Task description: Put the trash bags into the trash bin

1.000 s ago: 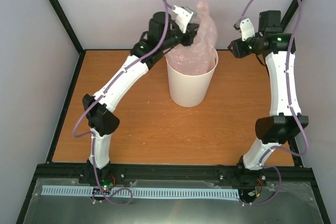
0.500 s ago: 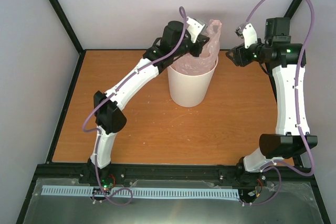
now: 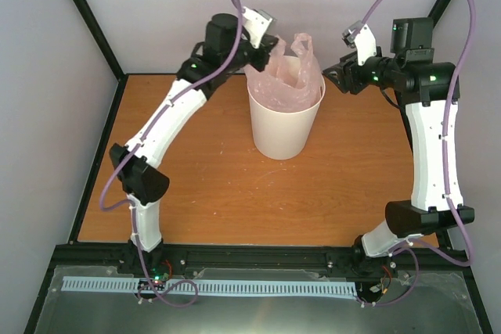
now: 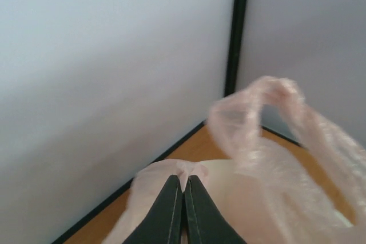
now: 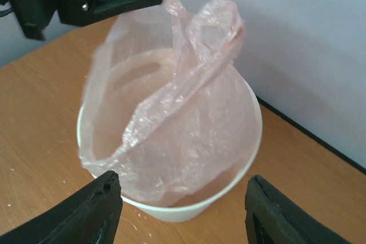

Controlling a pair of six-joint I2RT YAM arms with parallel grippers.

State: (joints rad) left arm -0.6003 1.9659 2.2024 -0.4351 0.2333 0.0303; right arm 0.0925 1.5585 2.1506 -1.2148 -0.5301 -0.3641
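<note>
The bag (image 3: 286,77) sat mostly inside the bin (image 3: 285,129), its lower body filling the mouth, while its crinkled top and handles rose upright above the rim, so its long axis ran straight up out of the bin. The left gripper (image 4: 183,183) was pinched shut on a fold of the bag's edge at the far-left side of the rim, holding that side up. The right gripper (image 5: 182,184) hung just off the bin's right side, jaws spread wide and holding nothing, pointed at the mouth. The relation that mattered was the free handle loop: it stood on the far-right part of the mouth, ahead of and somewhat above the right gripper's open jaws and apart from them. It also lay across the bin from the left gripper. The right arm was therefore the nearer one. I judged that it would need to reach in over the rim to catch or press down that loose side.
</note>
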